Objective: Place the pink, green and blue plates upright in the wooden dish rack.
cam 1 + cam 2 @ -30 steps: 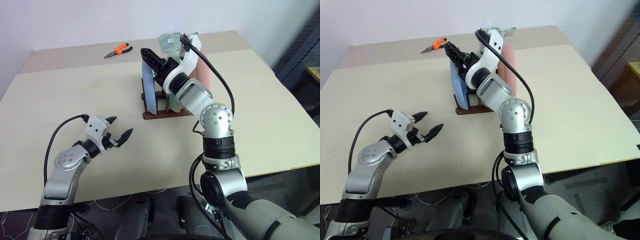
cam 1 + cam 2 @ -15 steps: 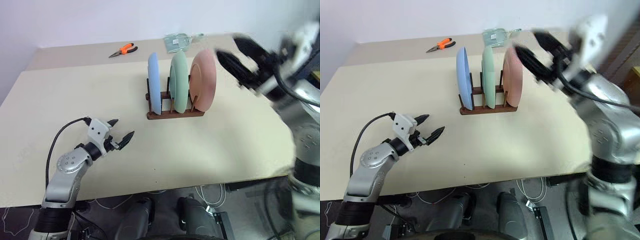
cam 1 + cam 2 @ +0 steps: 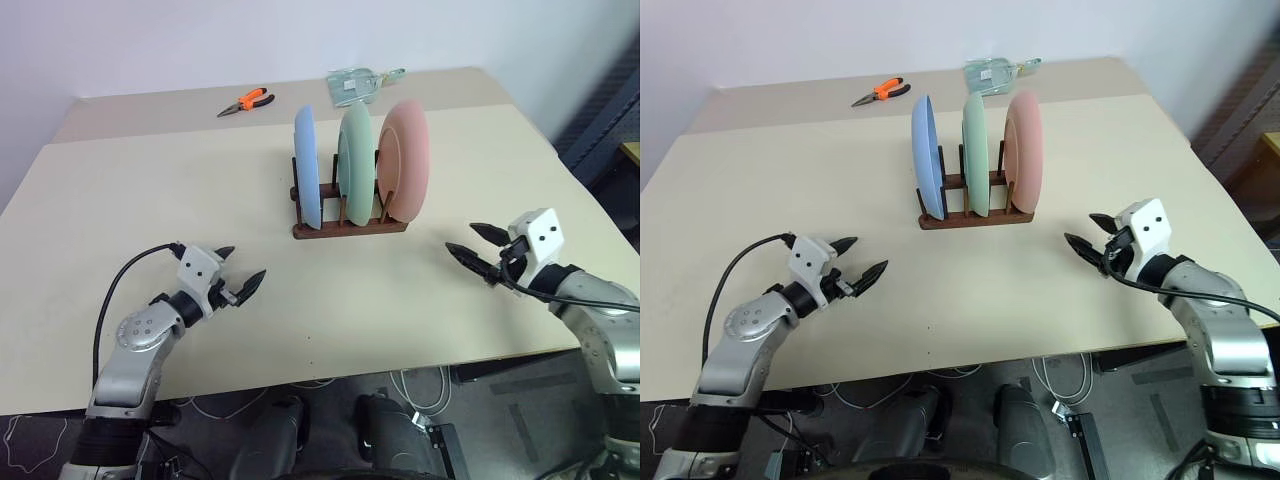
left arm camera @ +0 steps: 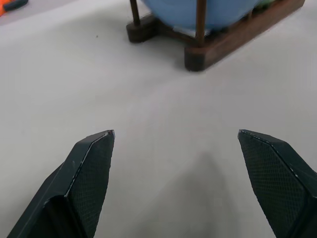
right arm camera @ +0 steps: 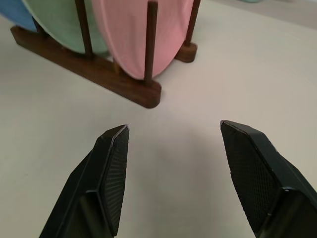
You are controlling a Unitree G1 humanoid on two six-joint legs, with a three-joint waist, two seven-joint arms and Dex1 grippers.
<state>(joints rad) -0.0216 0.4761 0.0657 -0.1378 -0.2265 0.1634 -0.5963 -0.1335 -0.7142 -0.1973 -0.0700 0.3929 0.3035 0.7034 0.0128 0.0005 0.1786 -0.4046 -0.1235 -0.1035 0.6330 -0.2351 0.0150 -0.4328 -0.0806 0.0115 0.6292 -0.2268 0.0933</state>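
Observation:
The light blue plate (image 3: 307, 165), mint green plate (image 3: 354, 160) and pale pink plate (image 3: 405, 160) stand upright side by side between the pegs of the dark wooden dish rack (image 3: 350, 227) at mid-table. My left gripper (image 3: 245, 262) hovers low over the table at the front left, open and empty, pointing toward the rack. My right gripper (image 3: 461, 238) is open and empty at the front right, aimed at the rack's pink end. The right wrist view shows the pink plate (image 5: 138, 34) and a rack rail (image 5: 99, 74) ahead of the fingers.
Orange-handled pliers (image 3: 246, 100) lie at the table's far left-centre. A translucent green dustpan (image 3: 352, 83) sits behind the rack. The beige table (image 3: 150, 190) ends at a front edge close under both arms.
My right arm swung from above the rack out to the right and down to the table's front right. The plates stay standing in the rack. The left gripper moved slightly.

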